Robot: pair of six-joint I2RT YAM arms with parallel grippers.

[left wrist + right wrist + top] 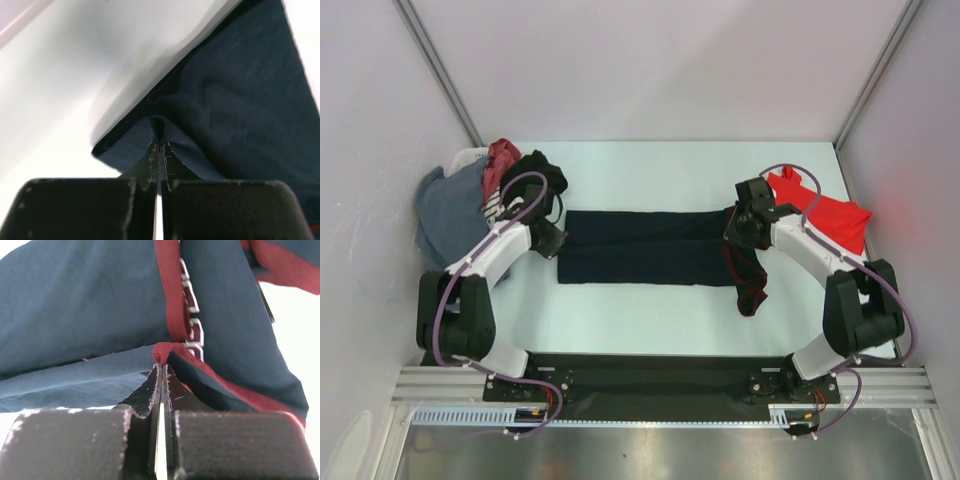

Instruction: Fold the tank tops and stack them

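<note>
Top external: the left gripper [159, 146] clamps the hem of the navy tank top [640, 250], the right gripper [162, 368] its maroon trim [172, 300]. Uneven pulling could tear either thin pinch free.

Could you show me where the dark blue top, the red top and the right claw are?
navy tank top [640, 250]: top view, middle of the cloth.
red tank top [835, 215]: top view, its middle.
right gripper [161, 367]: right wrist view, between its closed tips.
</note>
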